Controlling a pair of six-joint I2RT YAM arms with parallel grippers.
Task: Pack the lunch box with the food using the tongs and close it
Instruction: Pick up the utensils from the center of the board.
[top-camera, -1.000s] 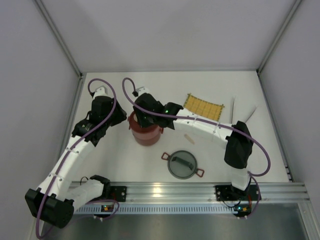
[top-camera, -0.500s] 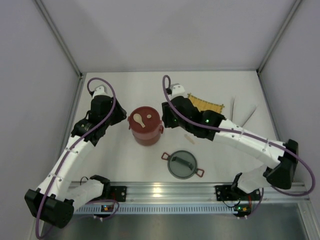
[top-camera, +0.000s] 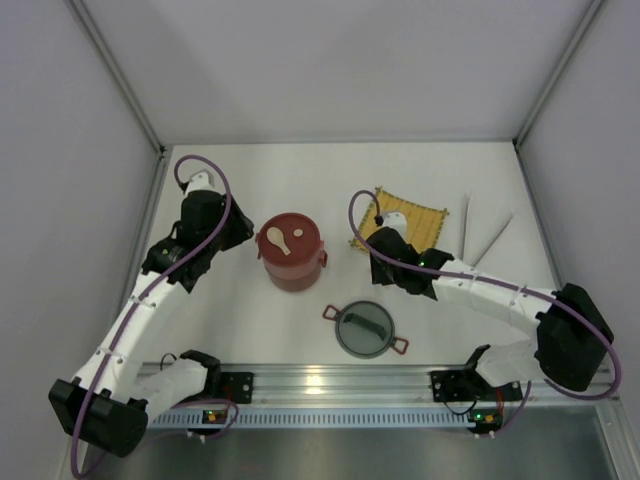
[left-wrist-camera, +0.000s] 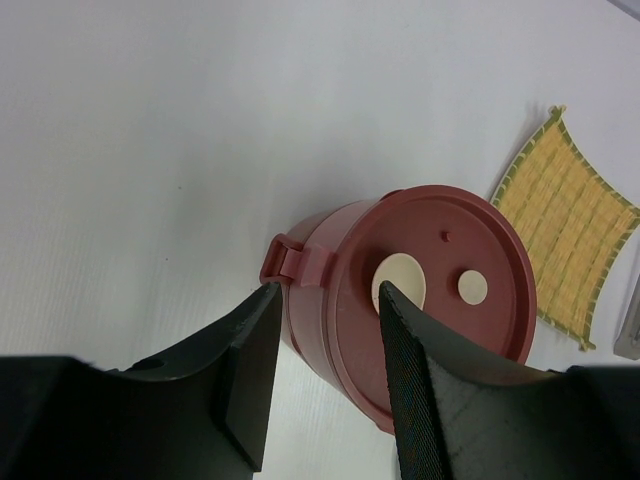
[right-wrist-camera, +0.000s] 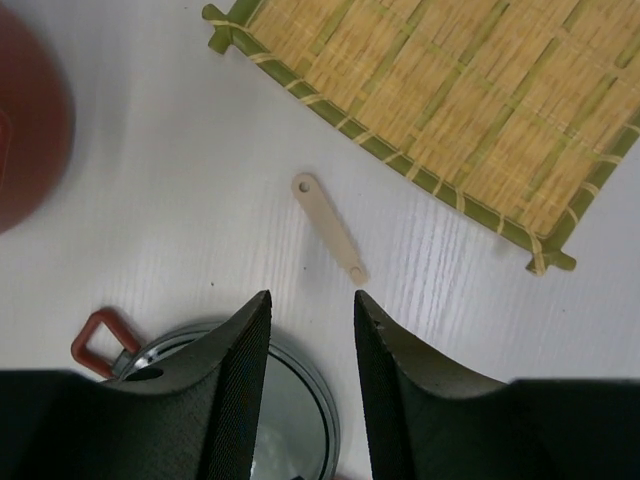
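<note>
Lunch box, round, dark red, with its flat red lid on. It stands upright on the white worktop, left of centre, just right of the left claw. Left claw: jaws partly parted with nothing between them. In its wrist view the tips frame the edge of the box's lid, and no contact is visible. On the box lid lies one cream spoon-shaped piece, its broad end partly hidden behind a finger in the left wrist view. Right claw: right of centre, pointing down at the worktop, jaws narrowly parted and empty. Just beyond its tips lies one cream stick, slim, with a hole in one end, flat and slantwise on bare worktop. On the near side of the tips is the grey lidded pot, with a red loop handle. Seen from above, it sits by itself close to the front rail, near and right of the box and apart from it. On the far side of the stick is one yellow woven mat, green-edged and flat, its near edge close to the stick but not touching. Farthest right are the tongs, pale, two thin arms spread in a V. They lie flat just right of the mat, well apart from both claws.
</note>
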